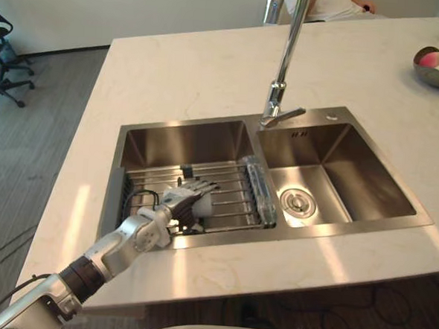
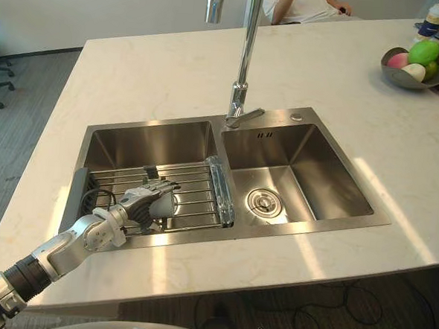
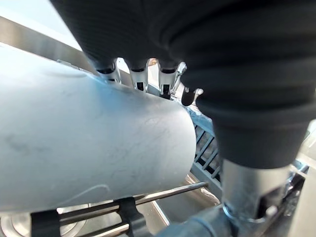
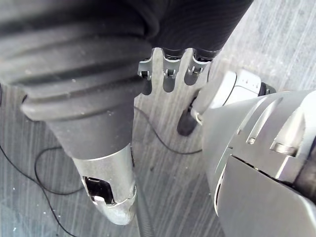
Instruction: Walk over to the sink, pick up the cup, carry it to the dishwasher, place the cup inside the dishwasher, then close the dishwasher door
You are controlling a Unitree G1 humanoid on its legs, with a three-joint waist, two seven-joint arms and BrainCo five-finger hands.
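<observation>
A pale counter (image 1: pixel 210 67) is seen from above, with a steel double sink (image 1: pixel 353 180) set into it and a tall tap (image 1: pixel 285 64) behind the divider. A wire rack (image 1: pixel 233 191) is laid in the left basin. A white cup (image 3: pixel 89 148) is lying on its side on the rack. The left hand (image 1: pixel 181 199) is placed on the cup, its fingers stretched nearly straight over it, not closed. The right hand (image 4: pixel 169 74) is hung over grey floor (image 4: pixel 163 168), fingers relaxed and apart.
</observation>
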